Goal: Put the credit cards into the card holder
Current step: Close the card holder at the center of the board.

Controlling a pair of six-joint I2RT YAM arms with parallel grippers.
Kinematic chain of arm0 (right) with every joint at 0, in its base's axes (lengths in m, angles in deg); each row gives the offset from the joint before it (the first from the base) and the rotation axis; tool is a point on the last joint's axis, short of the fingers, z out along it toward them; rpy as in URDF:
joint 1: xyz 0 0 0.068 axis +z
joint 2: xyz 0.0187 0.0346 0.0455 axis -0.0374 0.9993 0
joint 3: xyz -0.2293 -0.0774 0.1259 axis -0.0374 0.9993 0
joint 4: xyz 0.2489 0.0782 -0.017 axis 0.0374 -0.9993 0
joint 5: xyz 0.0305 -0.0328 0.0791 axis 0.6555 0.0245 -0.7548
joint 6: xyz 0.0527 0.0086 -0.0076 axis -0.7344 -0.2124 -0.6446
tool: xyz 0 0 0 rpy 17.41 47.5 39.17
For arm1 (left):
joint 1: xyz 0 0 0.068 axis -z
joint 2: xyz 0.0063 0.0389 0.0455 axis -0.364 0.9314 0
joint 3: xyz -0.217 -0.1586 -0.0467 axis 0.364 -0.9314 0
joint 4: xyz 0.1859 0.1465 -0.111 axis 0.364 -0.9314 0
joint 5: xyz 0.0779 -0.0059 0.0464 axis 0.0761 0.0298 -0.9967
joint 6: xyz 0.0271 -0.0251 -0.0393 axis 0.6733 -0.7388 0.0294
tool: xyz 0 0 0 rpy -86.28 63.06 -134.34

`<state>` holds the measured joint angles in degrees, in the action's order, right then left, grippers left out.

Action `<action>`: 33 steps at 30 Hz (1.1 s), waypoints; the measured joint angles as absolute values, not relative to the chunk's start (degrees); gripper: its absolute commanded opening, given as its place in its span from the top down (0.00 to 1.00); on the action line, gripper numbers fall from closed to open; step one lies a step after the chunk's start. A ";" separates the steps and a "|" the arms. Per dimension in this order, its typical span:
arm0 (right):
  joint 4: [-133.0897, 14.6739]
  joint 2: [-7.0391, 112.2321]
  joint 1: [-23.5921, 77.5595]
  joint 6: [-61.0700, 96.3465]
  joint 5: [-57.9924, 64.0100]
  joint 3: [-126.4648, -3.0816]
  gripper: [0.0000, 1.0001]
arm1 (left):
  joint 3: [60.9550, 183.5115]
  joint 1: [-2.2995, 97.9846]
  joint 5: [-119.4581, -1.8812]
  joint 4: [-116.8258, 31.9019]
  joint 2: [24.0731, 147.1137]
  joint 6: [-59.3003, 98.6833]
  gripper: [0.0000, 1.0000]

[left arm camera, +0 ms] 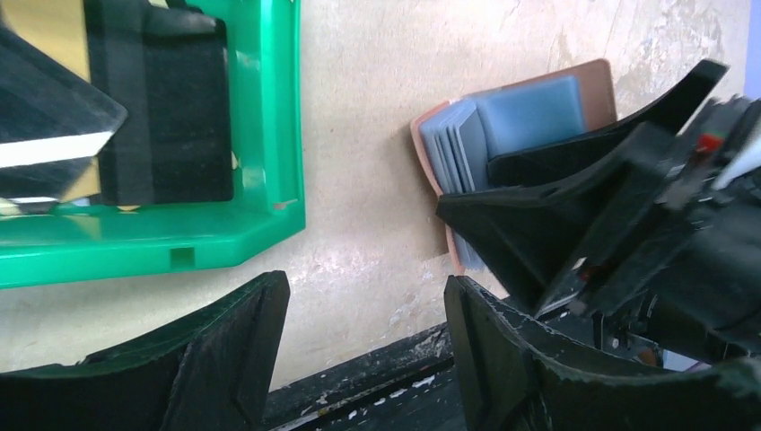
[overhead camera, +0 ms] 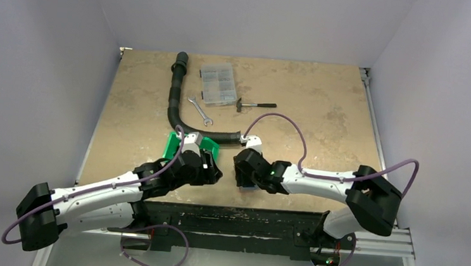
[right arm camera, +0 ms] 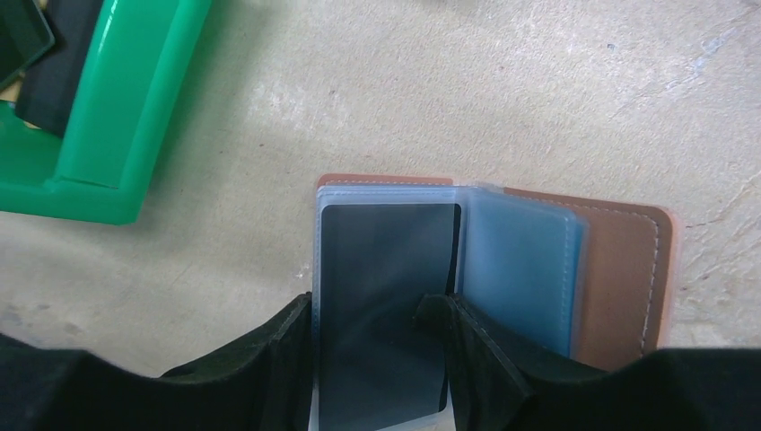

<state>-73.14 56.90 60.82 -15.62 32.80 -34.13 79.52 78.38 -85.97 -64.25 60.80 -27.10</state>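
- Your right gripper (right arm camera: 366,305) is down over the card holder (right arm camera: 619,278), one finger at each long edge of a dark card (right arm camera: 386,260). The jaws are part-way in; you cannot tell whether they actually pinch it.
- The card holder lies open and flat on the table (right arm camera: 449,90), near its front edge, with the reddish-brown cover underneath and the grey-blue pockets facing up. The dark card sits in the left-hand clear sleeve (its lower end is hidden behind the fingers).
- Your left gripper (left arm camera: 363,283) is released, its fingers spread with only bare table between them. It hangs just left of the holder, beside the green bin (left arm camera: 269,108).
- The bin stands left of the holder, apart from it, with a flat black thing (left arm camera: 166,108) lying inside.
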 measured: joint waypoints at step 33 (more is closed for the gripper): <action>-51.17 47.50 51.05 -17.20 15.43 -19.03 0.79 | 81.26 73.09 -79.19 -35.99 88.71 -39.71 0.22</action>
<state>-51.17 47.50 51.05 -17.20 15.43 -19.03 81.26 73.09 -79.19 -35.99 88.71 -39.71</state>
